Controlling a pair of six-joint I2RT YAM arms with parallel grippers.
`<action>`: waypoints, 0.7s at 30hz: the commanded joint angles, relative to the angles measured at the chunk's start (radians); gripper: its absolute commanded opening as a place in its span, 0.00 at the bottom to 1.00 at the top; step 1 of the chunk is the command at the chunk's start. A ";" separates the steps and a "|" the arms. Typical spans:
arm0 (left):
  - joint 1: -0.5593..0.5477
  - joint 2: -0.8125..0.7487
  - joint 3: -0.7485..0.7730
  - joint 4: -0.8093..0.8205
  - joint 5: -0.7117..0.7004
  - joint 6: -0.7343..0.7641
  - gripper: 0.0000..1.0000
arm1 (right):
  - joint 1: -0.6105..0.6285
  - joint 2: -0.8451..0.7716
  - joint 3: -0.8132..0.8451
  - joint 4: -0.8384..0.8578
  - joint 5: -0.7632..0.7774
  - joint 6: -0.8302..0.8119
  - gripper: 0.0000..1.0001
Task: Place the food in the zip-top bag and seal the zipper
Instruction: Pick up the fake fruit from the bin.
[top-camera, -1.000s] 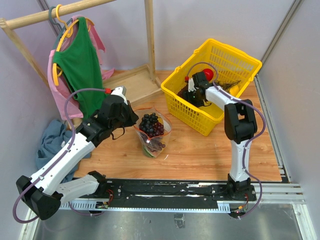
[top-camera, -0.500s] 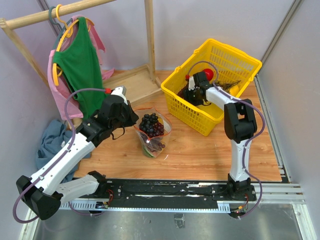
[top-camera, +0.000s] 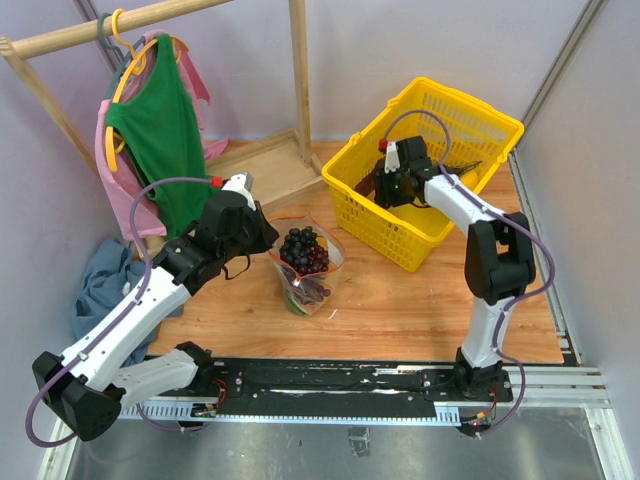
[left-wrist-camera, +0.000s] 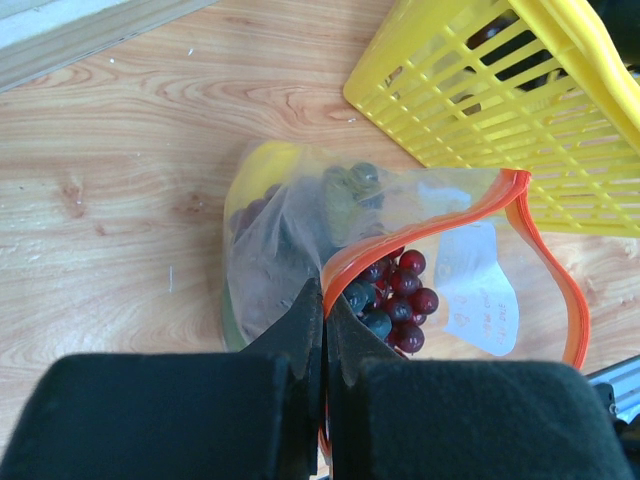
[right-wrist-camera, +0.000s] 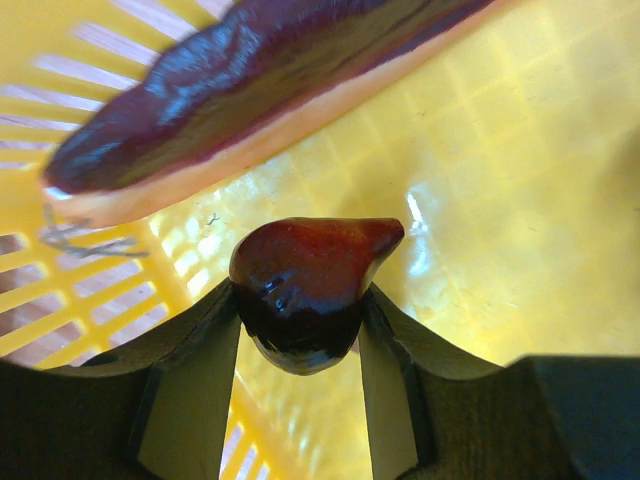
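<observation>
The clear zip-top bag (top-camera: 306, 268) stands open on the wooden floor, with the dark purple grape bunch (top-camera: 303, 248) at its mouth. Green and red show low inside it (top-camera: 297, 300). My left gripper (top-camera: 262, 232) is shut on the bag's red-orange zipper (left-wrist-camera: 545, 255) at its near edge (left-wrist-camera: 325, 300). The grapes (left-wrist-camera: 395, 290), the white label (left-wrist-camera: 478, 290) and a yellow shape (left-wrist-camera: 262, 165) show through the plastic. My right gripper (top-camera: 385, 185) is inside the yellow basket (top-camera: 470, 120), shut on a dark red pear-shaped toy fruit (right-wrist-camera: 305, 275).
The basket's slatted wall (left-wrist-camera: 520, 110) stands just right of the bag. A long dark purple toy with a pale edge (right-wrist-camera: 250, 80) lies on the basket floor (right-wrist-camera: 500, 180). A wooden clothes rack with a green garment (top-camera: 160, 130) stands at the back left, with blue cloth (top-camera: 100, 285) below.
</observation>
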 joint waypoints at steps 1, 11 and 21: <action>0.011 -0.018 -0.009 0.057 0.024 0.006 0.00 | -0.025 -0.142 -0.013 -0.044 0.050 -0.029 0.14; 0.012 -0.009 0.000 0.054 0.026 0.005 0.00 | -0.013 -0.423 -0.065 -0.065 0.073 -0.017 0.12; 0.011 -0.002 -0.004 0.072 0.026 -0.005 0.00 | 0.129 -0.678 -0.132 -0.038 0.033 -0.011 0.11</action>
